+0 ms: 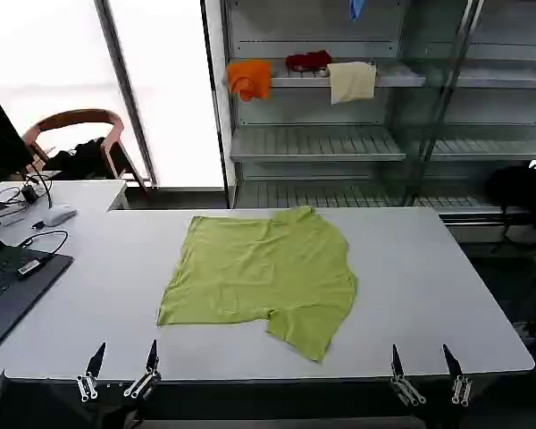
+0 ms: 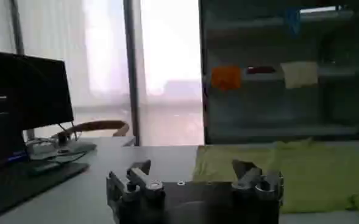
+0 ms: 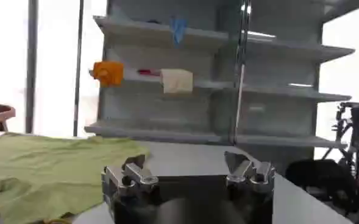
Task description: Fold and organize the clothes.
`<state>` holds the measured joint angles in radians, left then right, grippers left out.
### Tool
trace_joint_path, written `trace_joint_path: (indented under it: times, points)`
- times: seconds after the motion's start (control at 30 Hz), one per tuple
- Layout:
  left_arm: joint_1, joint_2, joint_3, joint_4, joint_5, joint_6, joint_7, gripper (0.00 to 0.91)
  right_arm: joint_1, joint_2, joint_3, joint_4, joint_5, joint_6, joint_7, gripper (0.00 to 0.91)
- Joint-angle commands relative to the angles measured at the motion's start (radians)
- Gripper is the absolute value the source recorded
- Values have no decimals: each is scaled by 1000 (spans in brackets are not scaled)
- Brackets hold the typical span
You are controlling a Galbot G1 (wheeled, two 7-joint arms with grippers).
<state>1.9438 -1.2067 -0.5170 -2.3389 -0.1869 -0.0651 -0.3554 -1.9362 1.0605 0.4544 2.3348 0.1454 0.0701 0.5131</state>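
A thin, soft lime yellow-green T-shirt (image 1: 266, 273) lies spread out in the middle of the flat white table (image 1: 429, 295). The left gripper (image 1: 122, 362) and the right gripper (image 1: 425, 365) wait at the near edge, fingers apart, holding nothing.

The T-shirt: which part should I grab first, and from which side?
Probably the sleeve flap of the T-shirt that juts toward the table's near edge. It lies closest to the open right gripper, so come in from the near side, low, and pinch the thin fabric's edge. The left gripper waits open.
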Motion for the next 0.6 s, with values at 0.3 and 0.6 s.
trace_joint_path:
  times: [0.3, 0.6]
  points:
    - [-186, 128, -53, -116, -272, 630, 26, 907, 283, 9, -224, 75, 99, -650, -33, 907]
    - [-312, 189, -92, 21, -389, 642, 106, 907, 435, 27, -302, -40, 130, -651, -50, 897]
